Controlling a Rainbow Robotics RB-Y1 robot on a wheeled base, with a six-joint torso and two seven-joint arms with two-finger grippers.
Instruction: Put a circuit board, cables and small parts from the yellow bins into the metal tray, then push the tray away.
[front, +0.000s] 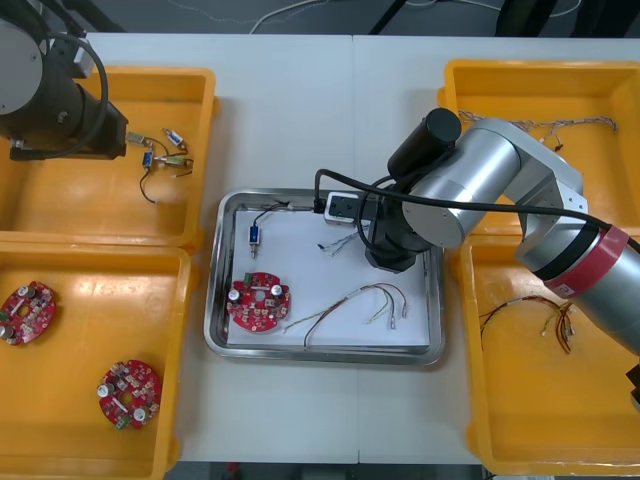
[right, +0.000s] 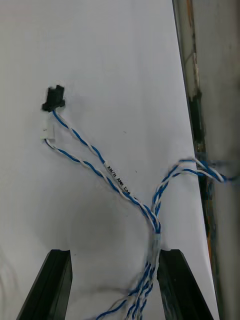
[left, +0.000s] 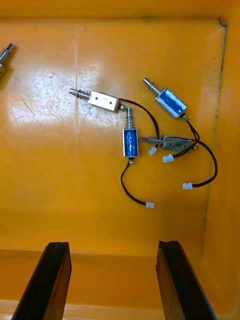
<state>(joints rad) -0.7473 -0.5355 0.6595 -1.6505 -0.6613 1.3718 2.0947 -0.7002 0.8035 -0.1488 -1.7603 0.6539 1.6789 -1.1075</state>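
Light table (front: 300, 120), metal tray (front: 214, 300) on it. Right gripper (right: 114, 255) hangs over the tray's white floor, fingers wide apart — blue and white cable (right: 115, 182) lies between them, beside the tray's wall. Left gripper (left: 114, 247), likewise spread, hovers over small metal parts (left: 130, 141) in a yellow bin (left: 50, 190).

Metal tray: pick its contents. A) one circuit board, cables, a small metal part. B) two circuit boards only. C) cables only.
A: the metal tray holds one circuit board, a small metal part and cables; right gripper above it, left gripper over a yellow bin.
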